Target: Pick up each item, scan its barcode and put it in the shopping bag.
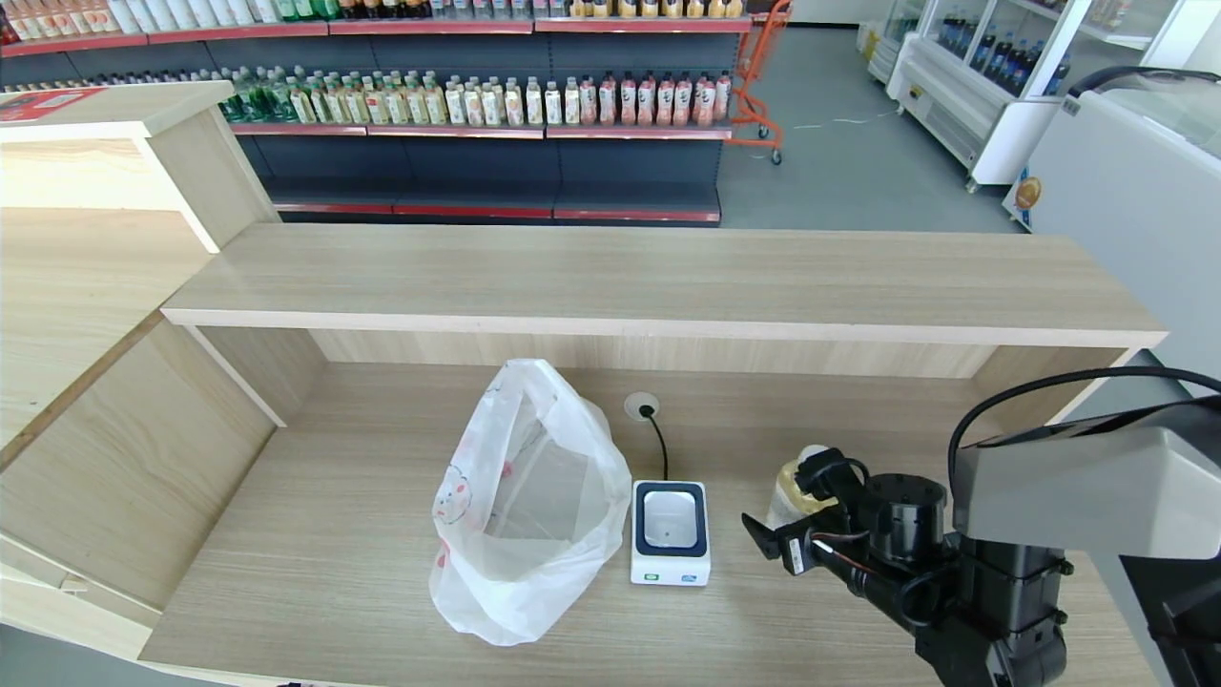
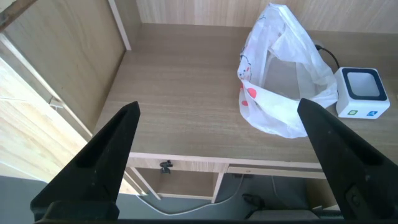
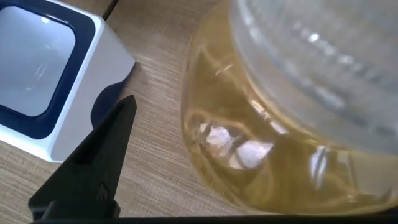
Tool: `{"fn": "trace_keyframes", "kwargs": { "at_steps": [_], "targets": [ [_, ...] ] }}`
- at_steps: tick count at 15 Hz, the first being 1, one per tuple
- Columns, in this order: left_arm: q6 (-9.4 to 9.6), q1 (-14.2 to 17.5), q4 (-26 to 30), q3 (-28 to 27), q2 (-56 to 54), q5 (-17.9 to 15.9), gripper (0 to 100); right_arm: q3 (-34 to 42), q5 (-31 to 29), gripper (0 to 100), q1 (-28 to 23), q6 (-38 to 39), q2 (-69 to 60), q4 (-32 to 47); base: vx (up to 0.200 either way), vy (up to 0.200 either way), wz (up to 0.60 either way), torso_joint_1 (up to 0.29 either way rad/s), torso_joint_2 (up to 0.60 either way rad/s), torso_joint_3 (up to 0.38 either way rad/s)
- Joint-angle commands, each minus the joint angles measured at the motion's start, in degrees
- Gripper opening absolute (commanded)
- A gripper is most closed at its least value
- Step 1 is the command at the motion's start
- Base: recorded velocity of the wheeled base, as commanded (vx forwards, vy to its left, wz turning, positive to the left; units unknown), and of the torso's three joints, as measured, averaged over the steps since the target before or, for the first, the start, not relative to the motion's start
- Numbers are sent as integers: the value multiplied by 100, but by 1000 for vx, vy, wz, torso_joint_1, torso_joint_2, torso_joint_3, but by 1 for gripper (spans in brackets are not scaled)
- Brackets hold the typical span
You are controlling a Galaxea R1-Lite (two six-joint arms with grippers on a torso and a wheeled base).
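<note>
A bottle of yellowish liquid with a white cap point(image 1: 794, 477) stands on the wooden counter point(image 1: 334, 534), right of the white barcode scanner point(image 1: 670, 530). My right gripper point(image 1: 790, 508) is open and low at the bottle. One of its fingers point(image 3: 93, 168) is between the scanner point(image 3: 43, 93) and the bottle point(image 3: 267, 143), with a gap to the bottle. The other finger is hidden. A white plastic shopping bag point(image 1: 525, 506) stands open just left of the scanner. My left gripper point(image 2: 217, 162) hangs open and empty over the counter's front edge, left of the bag point(image 2: 280, 81).
A raised ledge point(image 1: 658, 286) runs along the back of the counter. A wooden side wall point(image 1: 134, 468) closes the left. The scanner's black cable point(image 1: 658, 444) leads to a grommet behind it. Bare counter lies left of the bag.
</note>
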Motion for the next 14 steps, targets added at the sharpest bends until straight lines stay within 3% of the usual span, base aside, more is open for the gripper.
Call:
{"fn": "trace_keyframes", "kwargs": {
  "at_steps": [1,4,5,14],
  "targets": [
    [-2,0,-1,1,-2,-2,100,-193,11,100,-9,-17,94,-8,0,0,0,0,0,0],
    [-2,0,-1,1,-2,-2,100,-395,214,100,0,-17,120,-8,0,0,0,0,0,0],
    [-2,0,-1,1,-2,-2,100,-395,258,0,0,-26,103,-8,0,0,0,0,0,0],
    [-2,0,-1,1,-2,-2,100,-228,231,0,17,-175,59,-8,0,0,0,0,0,0]
  ]
}}
